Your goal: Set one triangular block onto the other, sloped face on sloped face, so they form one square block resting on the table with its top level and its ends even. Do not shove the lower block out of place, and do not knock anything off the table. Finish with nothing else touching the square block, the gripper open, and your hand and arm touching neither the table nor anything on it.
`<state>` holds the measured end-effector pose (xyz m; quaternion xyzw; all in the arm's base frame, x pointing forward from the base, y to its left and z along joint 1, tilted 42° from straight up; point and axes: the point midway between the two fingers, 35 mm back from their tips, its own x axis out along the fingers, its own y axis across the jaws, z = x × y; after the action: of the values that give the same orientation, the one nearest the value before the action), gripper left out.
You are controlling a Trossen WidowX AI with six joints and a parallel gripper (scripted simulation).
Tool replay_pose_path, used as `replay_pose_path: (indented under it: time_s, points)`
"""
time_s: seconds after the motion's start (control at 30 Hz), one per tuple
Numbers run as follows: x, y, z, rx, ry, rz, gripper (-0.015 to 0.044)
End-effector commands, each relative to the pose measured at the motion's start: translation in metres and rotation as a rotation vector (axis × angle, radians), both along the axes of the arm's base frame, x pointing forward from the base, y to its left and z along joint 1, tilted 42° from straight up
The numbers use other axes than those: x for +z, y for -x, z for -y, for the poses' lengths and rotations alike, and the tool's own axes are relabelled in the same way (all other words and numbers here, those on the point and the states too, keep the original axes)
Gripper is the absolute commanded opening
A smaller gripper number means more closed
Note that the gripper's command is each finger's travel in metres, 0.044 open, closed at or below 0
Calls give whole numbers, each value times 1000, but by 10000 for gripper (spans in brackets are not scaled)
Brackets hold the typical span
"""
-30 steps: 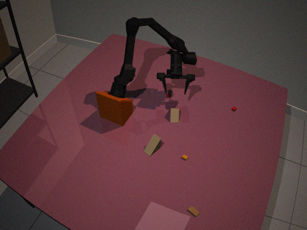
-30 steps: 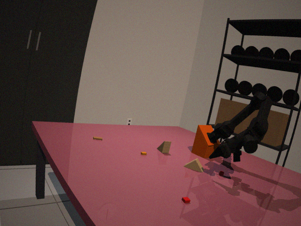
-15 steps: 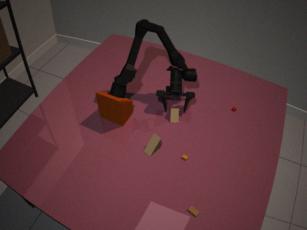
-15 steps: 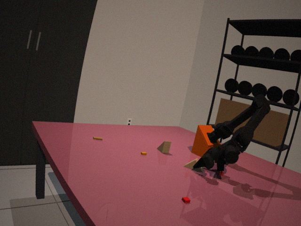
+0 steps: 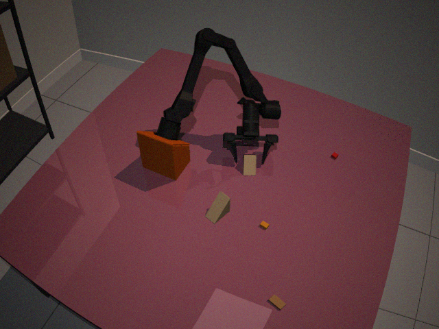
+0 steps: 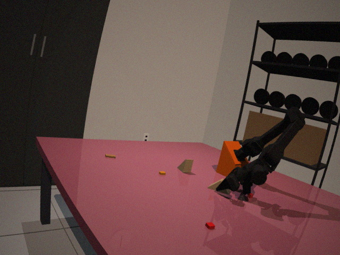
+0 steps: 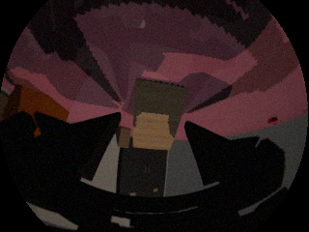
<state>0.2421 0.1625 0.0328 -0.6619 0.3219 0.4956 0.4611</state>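
One tan triangular block (image 5: 250, 171) (image 6: 214, 185) (image 7: 160, 99) rests on the table between the fingers of my gripper (image 5: 250, 162) (image 6: 231, 194) (image 7: 154, 120). The gripper is open, with one finger on each side of that block and low near the table; gaps show between the fingers and the block. The other tan triangular block (image 5: 219, 208) (image 6: 187, 166) (image 7: 124, 137) stands apart on the table, nearer the front in the top view, its sloped face up. In the exterior view the near finger hides part of the first block.
A large orange block (image 5: 158, 155) (image 6: 227, 160) (image 7: 39, 106) stands by the arm's base. A small orange block (image 5: 264, 225) (image 6: 162, 173), a flat brown block (image 5: 276, 301) (image 6: 110, 156) and a red block (image 5: 335, 155) (image 6: 210, 225) lie apart. Another red piece (image 6: 250, 195) lies by the gripper.
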Motion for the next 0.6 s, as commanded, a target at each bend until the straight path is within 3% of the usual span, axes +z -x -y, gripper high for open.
replay_pose_path:
  time_s: [0.0,0.23,0.47,0.57]
  points:
    - [0,0,0,0,-1,1,361]
    - [0,0,0,0,-1,1,177]
    - [0,0,0,0,-1,1,131]
    - [0,0,0,0,-1,1,52]
